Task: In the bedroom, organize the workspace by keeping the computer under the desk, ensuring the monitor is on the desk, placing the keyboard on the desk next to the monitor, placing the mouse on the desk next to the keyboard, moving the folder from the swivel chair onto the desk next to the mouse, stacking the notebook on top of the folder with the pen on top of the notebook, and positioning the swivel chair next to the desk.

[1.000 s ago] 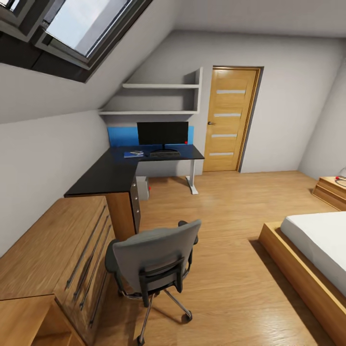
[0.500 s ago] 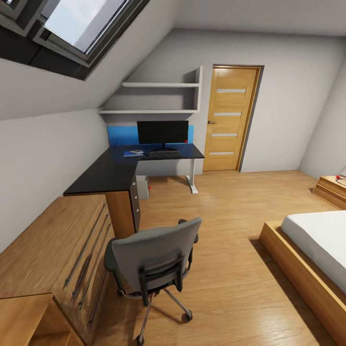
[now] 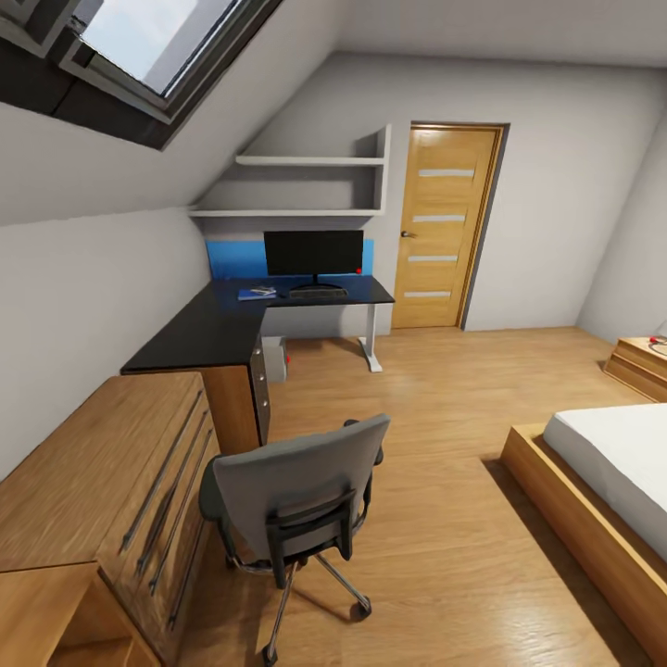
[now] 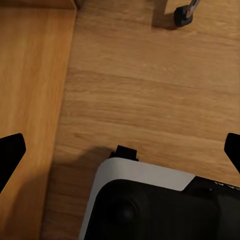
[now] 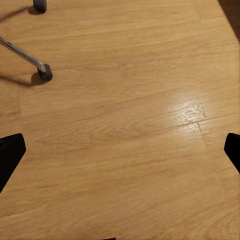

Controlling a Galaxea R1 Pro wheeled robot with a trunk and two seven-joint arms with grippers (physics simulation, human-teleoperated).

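Note:
A grey swivel chair stands on the wood floor with its back toward me, so its seat and anything on it are hidden. Far back, the black L-shaped desk carries a dark monitor with a keyboard in front of it and a blue notebook-like item to its left. A pale computer tower sits under the desk. My left gripper hangs open over the floor near a chair caster. My right gripper is open above bare floor beside a chair leg.
A wooden dresser runs along the left wall up to the desk. The bed frame fills the right side, with a nightstand beyond it. A wooden door is at the back. Open floor lies between chair and bed.
The whole picture has shifted slightly, so the camera has moved a little. The chair and desk things keep their places.

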